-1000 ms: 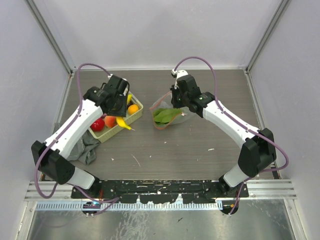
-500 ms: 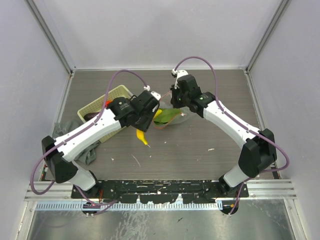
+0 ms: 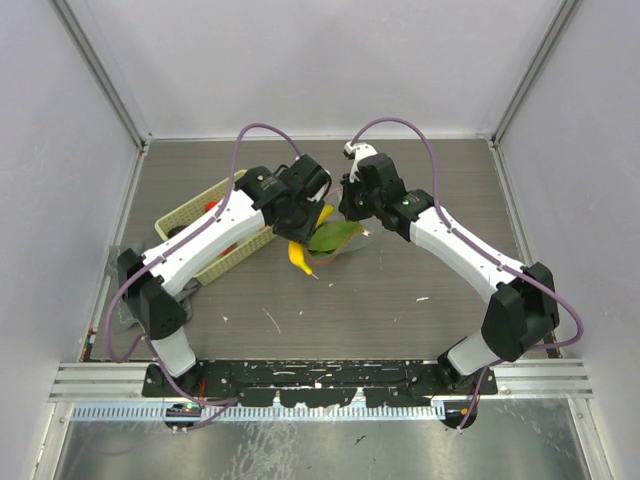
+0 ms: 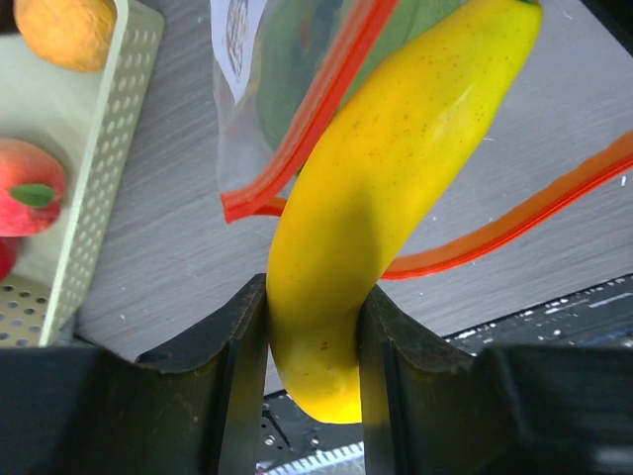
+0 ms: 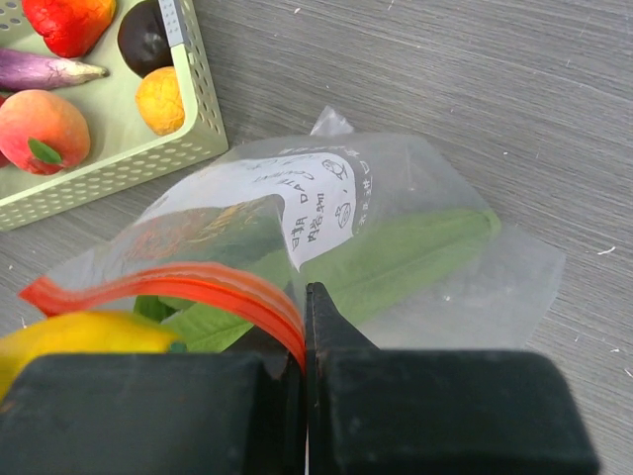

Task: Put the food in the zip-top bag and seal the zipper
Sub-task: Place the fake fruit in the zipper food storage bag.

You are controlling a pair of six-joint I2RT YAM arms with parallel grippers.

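Banana (image 4: pixel 396 188) yellow, faint dark specks — zipper (image 5: pixel 198 280) red-orange; basket (image 4: pixel 99 168) pale green, dotted holes — leaf (image 5: pixel 415 252) green.

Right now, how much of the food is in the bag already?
Done: the green leaf is inside the bag. In hand: the left gripper holds the banana at the mouth, which the right gripper pinches open. Left: the peach and others in the basket, then the zipper.

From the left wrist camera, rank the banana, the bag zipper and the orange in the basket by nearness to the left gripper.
1. banana, clamped in the left gripper.
2. zipper, just beyond, centre.
3. orange, top left, in the basket.
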